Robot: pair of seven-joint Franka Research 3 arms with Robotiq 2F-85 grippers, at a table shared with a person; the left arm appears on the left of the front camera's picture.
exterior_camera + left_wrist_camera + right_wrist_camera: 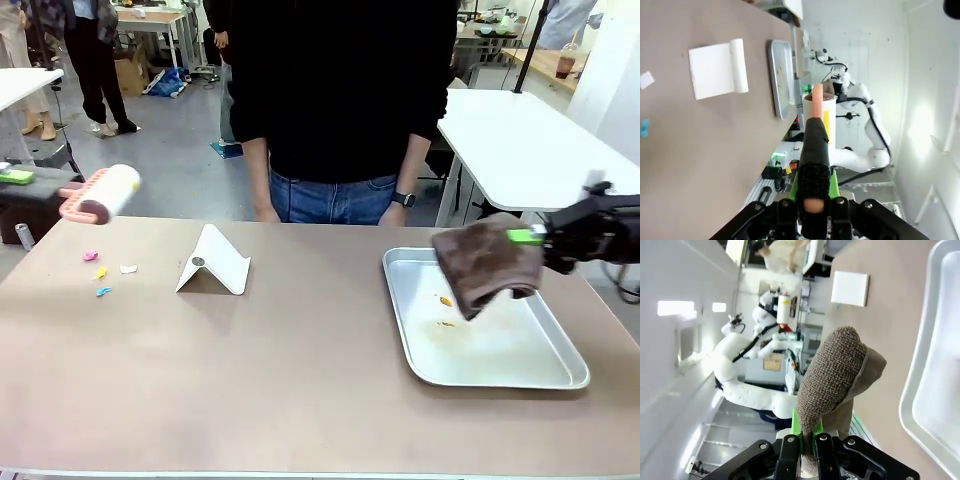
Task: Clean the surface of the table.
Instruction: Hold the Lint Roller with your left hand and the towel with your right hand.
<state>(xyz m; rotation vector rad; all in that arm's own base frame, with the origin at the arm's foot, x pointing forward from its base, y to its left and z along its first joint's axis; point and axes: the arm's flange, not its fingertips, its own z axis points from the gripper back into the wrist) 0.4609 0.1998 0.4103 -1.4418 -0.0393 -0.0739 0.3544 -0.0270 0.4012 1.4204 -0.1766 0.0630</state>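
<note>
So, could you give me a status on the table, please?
Left gripper shut on lint roller; right gripper shut on brown cloth above tray. Table: coloured scraps at left. Folded white card mid-table.

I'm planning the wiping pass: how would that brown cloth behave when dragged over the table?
Probably floppy: the brown cloth droops from the right gripper over the tray. Its nubby weave suggests it grips rather than slides.

table [300, 390]: smooth matt tan top
tray [500, 352] below the right gripper [528, 237]: shiny silver metal
cloth [485, 265] in its jaws: coarse brown terry
roller handle [80, 206]: pink plastic
</note>
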